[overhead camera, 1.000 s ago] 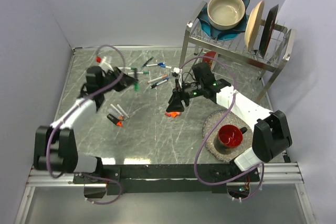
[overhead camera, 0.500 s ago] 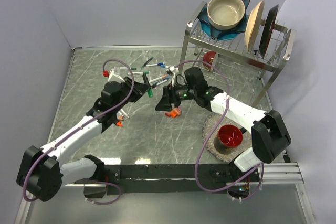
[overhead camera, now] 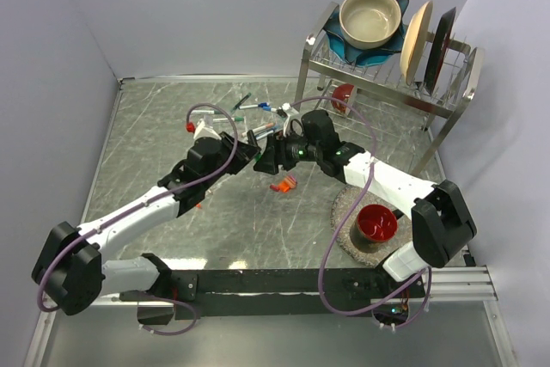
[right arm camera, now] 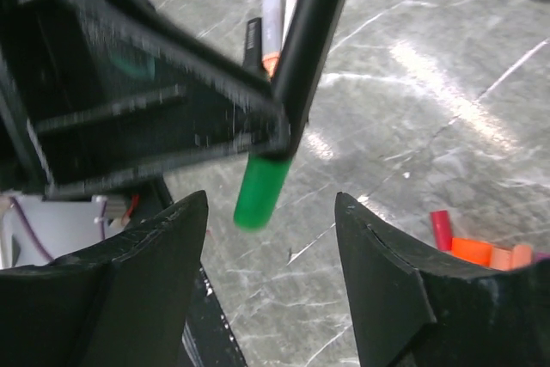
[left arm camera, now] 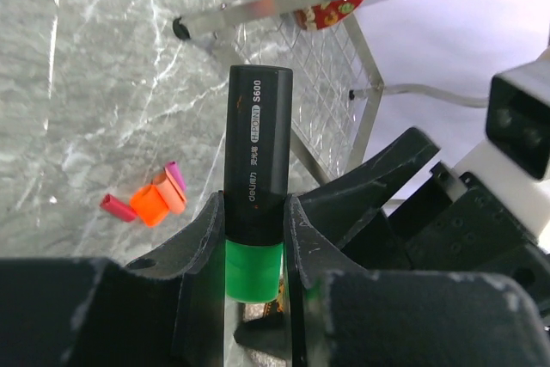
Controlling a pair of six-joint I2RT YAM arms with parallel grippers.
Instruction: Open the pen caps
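One marker (left arm camera: pixel 258 126) is the business here. The left hand (left arm camera: pixel 255 212) is clamped on its black barrel just where the barrel meets the green cap (left arm camera: pixel 253 268), and so the cap sticks out bare past the grip. That placing looks deliberate: with the fingers on the barrel and not on the cap, the cap is free to be pulled away.

The right hand (right arm camera: pixel 271 202) has its fingers apart, one on each side of the green cap. It touches nothing that I can see and holds nothing. The two hands meet nose to nose above the middle of the table (overhead camera: pixel 155 126), with the marker raised clear of the surface, which gives room for a straight pull along the barrel. I judge the step in hand to be the closing of the right hand on the cap; the cap is not yet off.

Below and just beside the hands lie loose caps (overhead camera: pixel 284 185), orange, pink and red, in a small heap on the table. Other markers (overhead camera: pixel 249 107) lie farther back, near the leg of the dish rack (overhead camera: pixel 387 75).
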